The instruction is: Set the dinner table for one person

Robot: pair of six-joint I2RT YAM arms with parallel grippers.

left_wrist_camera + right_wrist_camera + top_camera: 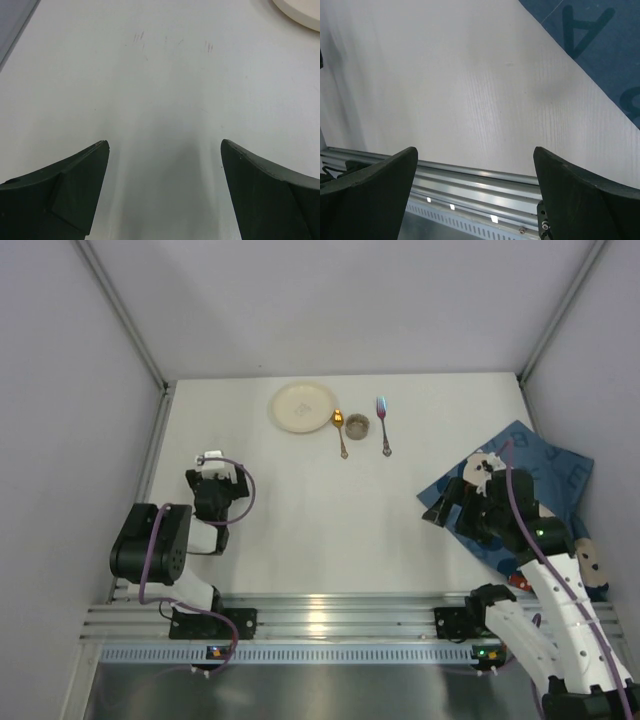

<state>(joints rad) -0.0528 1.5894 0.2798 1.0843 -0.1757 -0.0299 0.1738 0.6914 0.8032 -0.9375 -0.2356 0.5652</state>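
Our left gripper [164, 145] and right gripper [475, 150] gape empty, so we judge the first step ahead: pinch the rumpled placemat [548, 458] by its edge and spread it on the dinner table [300, 510].

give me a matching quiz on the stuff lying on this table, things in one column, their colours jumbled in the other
Things:
1. plate
2. spoon
3. fork
4. placemat

Colours:
a. gold
b. navy blue
c. cream
d. blue-purple

Pairs: 1-c, 2-a, 3-d, 4-b
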